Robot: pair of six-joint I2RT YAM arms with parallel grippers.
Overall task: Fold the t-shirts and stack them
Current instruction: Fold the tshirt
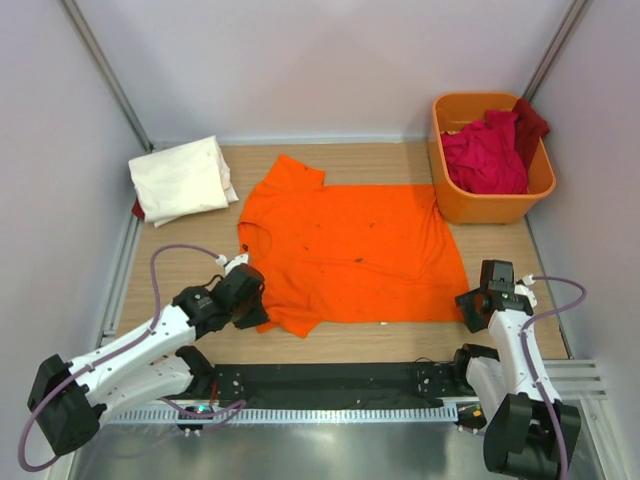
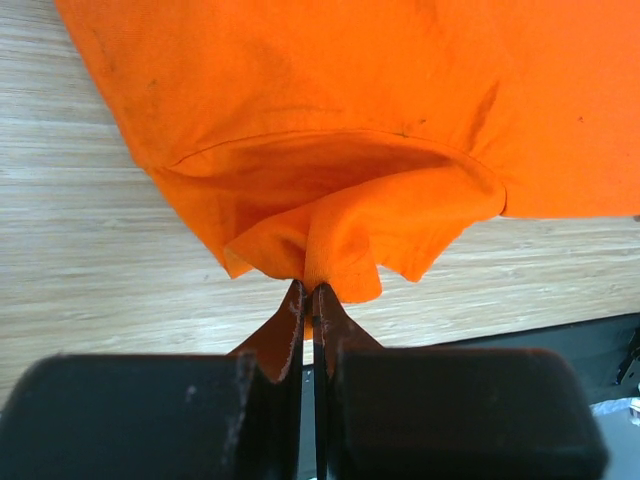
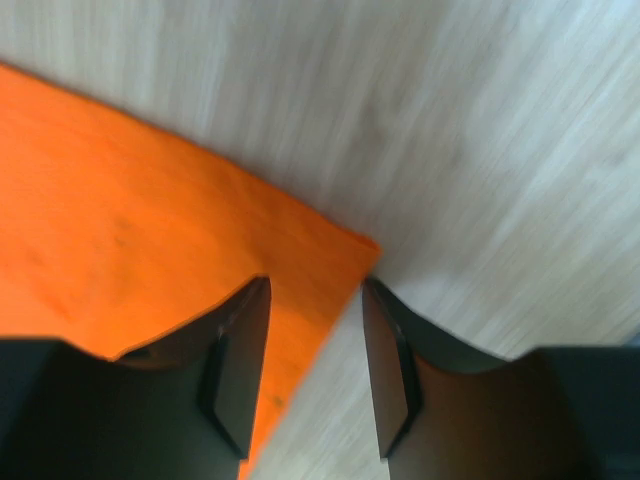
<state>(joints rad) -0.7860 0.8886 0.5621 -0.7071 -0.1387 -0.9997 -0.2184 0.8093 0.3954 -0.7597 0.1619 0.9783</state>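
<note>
Pinching the near sleeve of the orange t-shirt [image 1: 355, 250] with the left gripper [image 2: 308, 292], fingers [image 2: 288, 330] clenched tight on a bunched fold of cloth at the sleeve opening. Noting the rest of the shirt spread flat across the middle of the tabletop [image 1: 390, 160], collar toward the left. Holding the right gripper [image 3: 315, 290] at the shirt's near right corner, its fingers released and parted, one over orange cloth, the other over bare wood; contact with the cloth not discernible. Logging a folded cream-white t-shirt [image 1: 180, 178] at the far left, apart from the orange one. Logging crimson t-shirts [image 1: 485, 155] heaped in the tub [image 1: 495, 208] at the far right, one darker piece draping over its right rim.
</note>
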